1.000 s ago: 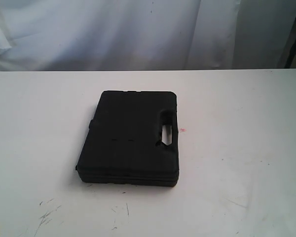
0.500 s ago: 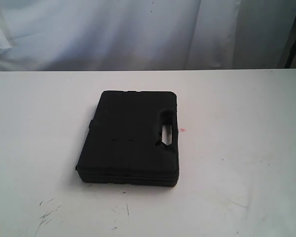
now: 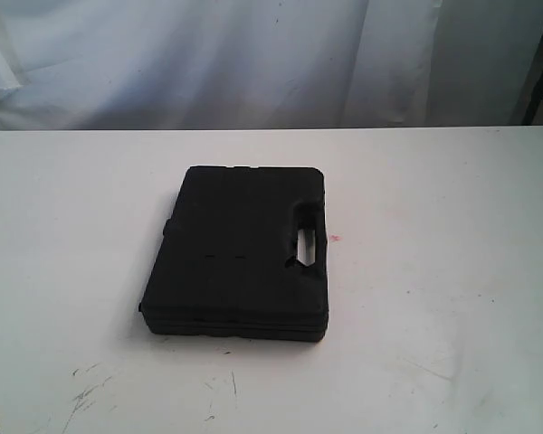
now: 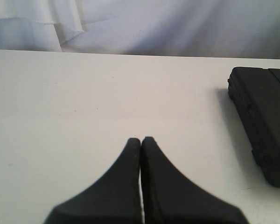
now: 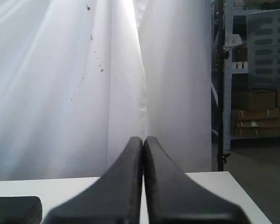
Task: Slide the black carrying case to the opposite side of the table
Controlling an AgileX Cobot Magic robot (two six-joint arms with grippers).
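The flat black case (image 3: 240, 253) lies on the white table (image 3: 452, 208) near its middle, its cut-out handle (image 3: 305, 238) along the right edge. Neither arm shows in the exterior view. In the left wrist view my left gripper (image 4: 141, 140) is shut with nothing in it, over bare table, and the case (image 4: 263, 119) lies apart from it at the frame's edge. My right gripper (image 5: 143, 139) is shut and empty too, looking over the table toward the curtain; a corner of the case (image 5: 15, 209) shows far off to one side.
A white curtain (image 3: 253, 54) hangs behind the table's far edge. A tiny pink spot (image 3: 336, 238) lies just right of the case. Dark scuff marks (image 3: 86, 393) mark the near left of the table. Metal shelving with boxes (image 5: 254, 93) stands beyond the table's right end.
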